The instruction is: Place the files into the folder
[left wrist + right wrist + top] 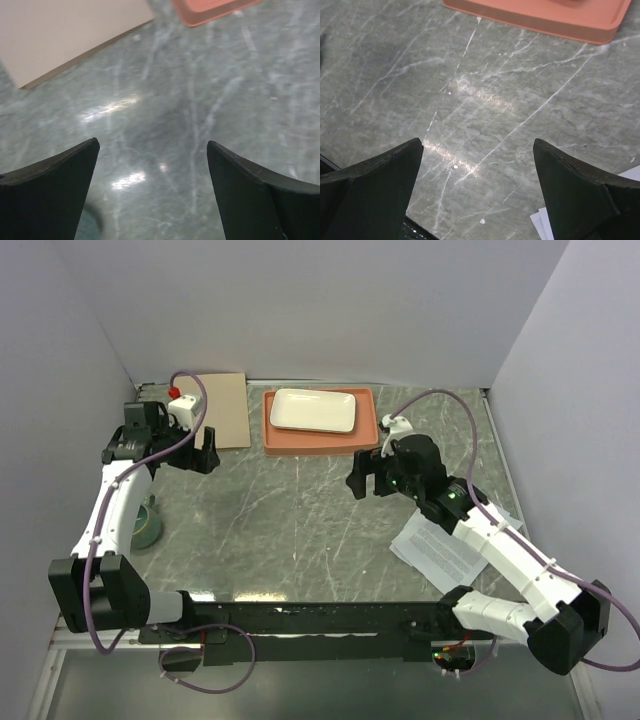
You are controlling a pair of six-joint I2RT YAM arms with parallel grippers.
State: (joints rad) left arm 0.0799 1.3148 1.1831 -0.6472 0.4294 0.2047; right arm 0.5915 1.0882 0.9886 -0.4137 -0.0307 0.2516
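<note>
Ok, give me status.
Left tool and right tool open, empty. Papers near right, partly under right arm. Folder far left, flat. Tray beside folder.

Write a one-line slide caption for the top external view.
Left gripper and right gripper hover open above the table; folder lies far-left, files near-right under the right arm.

The right arm (505, 540) covers much of the files (435, 548), and their print is too small to read. The left arm (150, 435) hides the folder's (228, 410) left edge. Both wrist views cut the tray (590, 34) off at the top.
</note>
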